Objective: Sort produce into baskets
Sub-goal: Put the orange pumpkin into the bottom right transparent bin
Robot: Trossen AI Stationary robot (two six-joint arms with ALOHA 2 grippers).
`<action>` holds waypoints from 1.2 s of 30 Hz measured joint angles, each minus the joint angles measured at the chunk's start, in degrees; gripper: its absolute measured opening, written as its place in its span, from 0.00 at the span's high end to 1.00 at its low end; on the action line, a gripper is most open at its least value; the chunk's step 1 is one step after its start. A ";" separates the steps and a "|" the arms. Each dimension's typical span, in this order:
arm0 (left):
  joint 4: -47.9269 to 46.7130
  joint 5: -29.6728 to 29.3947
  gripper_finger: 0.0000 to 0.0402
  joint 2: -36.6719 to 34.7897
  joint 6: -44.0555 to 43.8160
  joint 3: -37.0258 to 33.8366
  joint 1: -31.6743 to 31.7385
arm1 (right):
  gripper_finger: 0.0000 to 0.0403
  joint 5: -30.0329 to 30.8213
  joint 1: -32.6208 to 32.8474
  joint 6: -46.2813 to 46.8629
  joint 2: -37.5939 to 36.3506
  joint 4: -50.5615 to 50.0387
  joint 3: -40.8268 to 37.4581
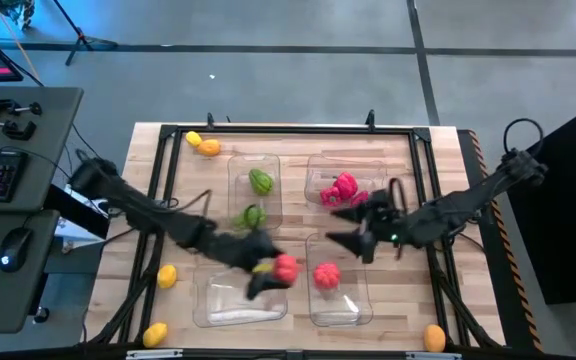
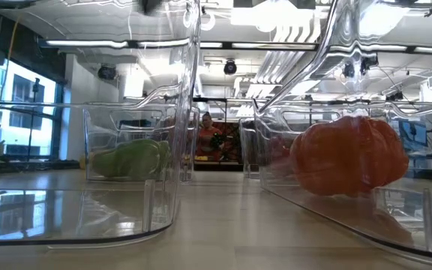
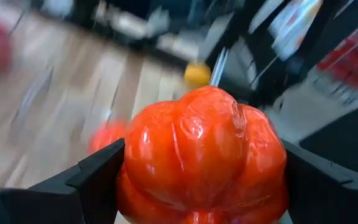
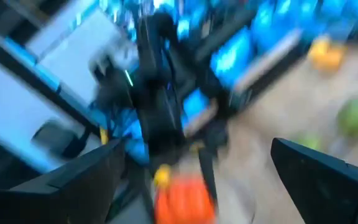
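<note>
At the table's near edge, two loose pieces wait: a yellow fruit [image 1: 155, 334] at the left corner and an orange one [image 1: 435, 337] at the right. Just beyond, the near-left basket [image 1: 230, 312] lies without produce in view, while the near-right basket [image 1: 343, 308] holds one red piece [image 1: 326, 275]. The left claw [image 1: 268, 275], clenched on a red pepper [image 3: 202, 160], hangs between these two baskets. Another yellow fruit [image 1: 167, 275] sits on the table's left side. The right claw [image 1: 346, 226] hovers spread wide and empty between the right-hand baskets. Farther back, the far-left basket [image 1: 240, 162] holds two green pieces [image 1: 260, 181], the far-right basket [image 1: 320, 165] pink-red ones [image 1: 342, 187]. Two yellow-orange fruits [image 1: 202, 144] remain at the far left corner. By this showing, sorting is about half done.
</note>
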 joint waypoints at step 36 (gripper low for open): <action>13.02 9.11 0.01 25.97 11.28 17.62 13.14 | 0.02 8.99 0.88 -12.21 -2.43 5.05 0.00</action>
